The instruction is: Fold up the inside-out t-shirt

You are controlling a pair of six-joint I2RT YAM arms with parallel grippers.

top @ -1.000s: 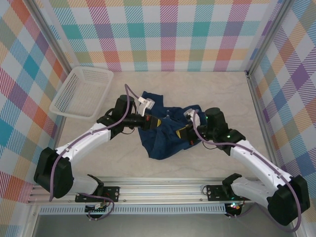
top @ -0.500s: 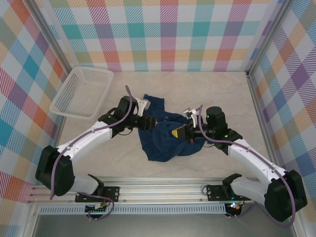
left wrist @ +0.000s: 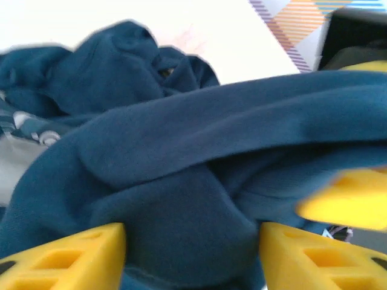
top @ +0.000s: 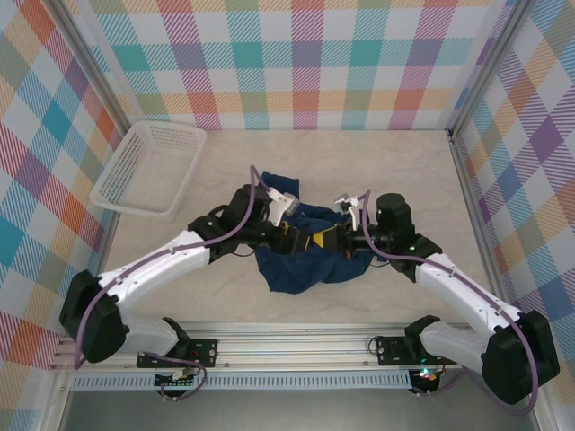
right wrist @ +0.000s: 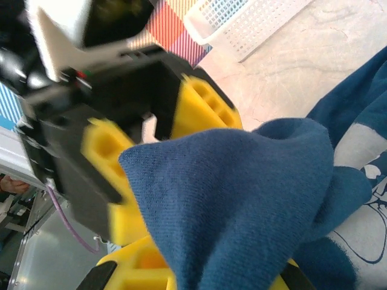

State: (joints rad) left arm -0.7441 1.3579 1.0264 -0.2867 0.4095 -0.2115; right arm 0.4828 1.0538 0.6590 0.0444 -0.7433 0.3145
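Folding looks barely begun: dark navy cotton t-shirt [top: 292, 269] lies bunched; left gripper [left wrist: 192, 254] jaws gape around it, right gripper [top: 328, 241] jaws pinch it.

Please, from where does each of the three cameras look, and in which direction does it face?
Top external: above and behind the arms, looking down on the table; both arms show, with the left gripper and the right gripper close together at the t-shirt.
Left wrist: looks along its own yellow fingers into the t-shirt.
Right wrist: looks over its fingers and a raised fold, toward the left gripper.
All three views share the t-shirt.
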